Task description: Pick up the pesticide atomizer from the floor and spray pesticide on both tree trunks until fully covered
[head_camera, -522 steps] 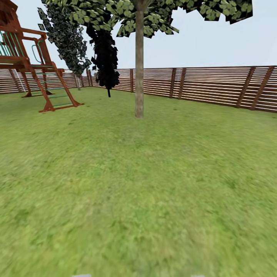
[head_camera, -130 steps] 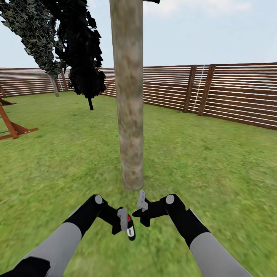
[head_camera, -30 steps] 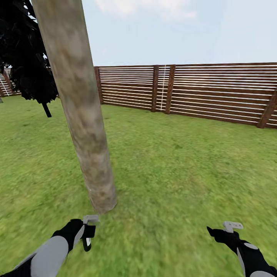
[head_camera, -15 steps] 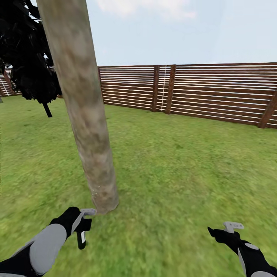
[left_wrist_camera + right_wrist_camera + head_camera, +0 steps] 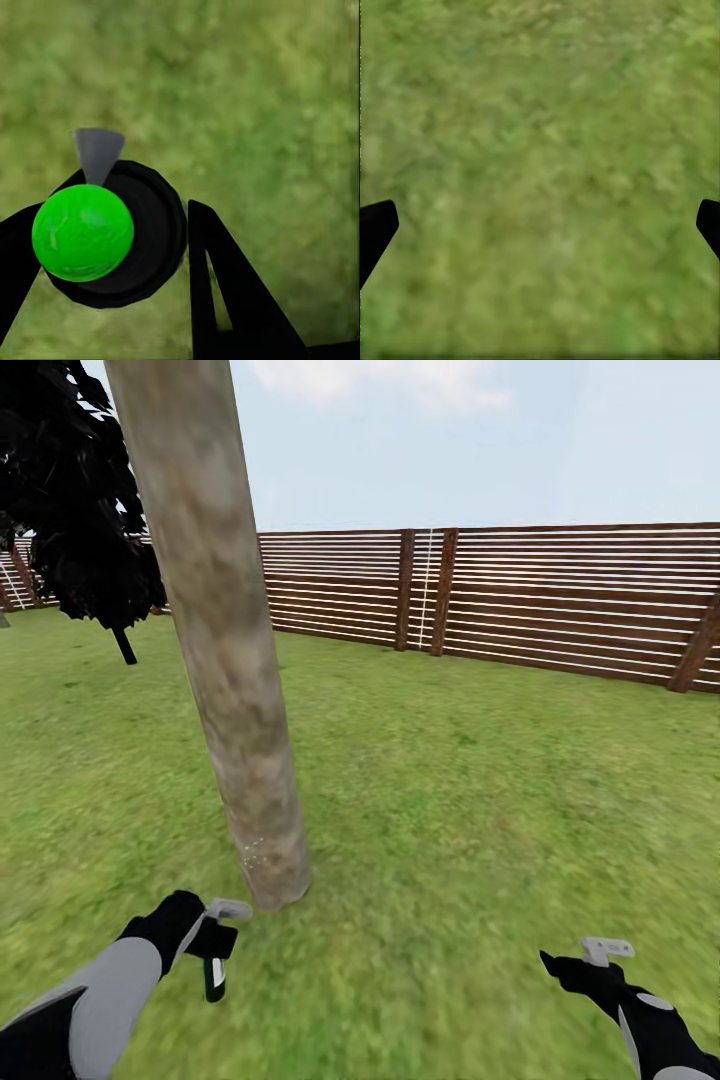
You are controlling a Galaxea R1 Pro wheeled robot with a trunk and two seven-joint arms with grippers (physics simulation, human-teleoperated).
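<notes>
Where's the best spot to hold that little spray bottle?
Probably round its dark round body, squeezed from two opposite sides, as the left gripper does now. The pesticide atomizer is a slim cylinder, so fingers close flat on its sides and leave the green top free near the tree trunk.

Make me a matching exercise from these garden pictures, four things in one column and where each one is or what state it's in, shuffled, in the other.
Things:
1. small whitish and dark pesticide atomizer
2. thick grey-brown mottled tree trunk
3. right gripper
4. brown horizontal-slat wooden fence

Places or states:
A. open over bare grass
B. along the far edge of the lawn
C. held in the left gripper
D. leaning, rising just beyond the left arm

Pairs: 1-C, 2-D, 3-A, 4-B
</notes>
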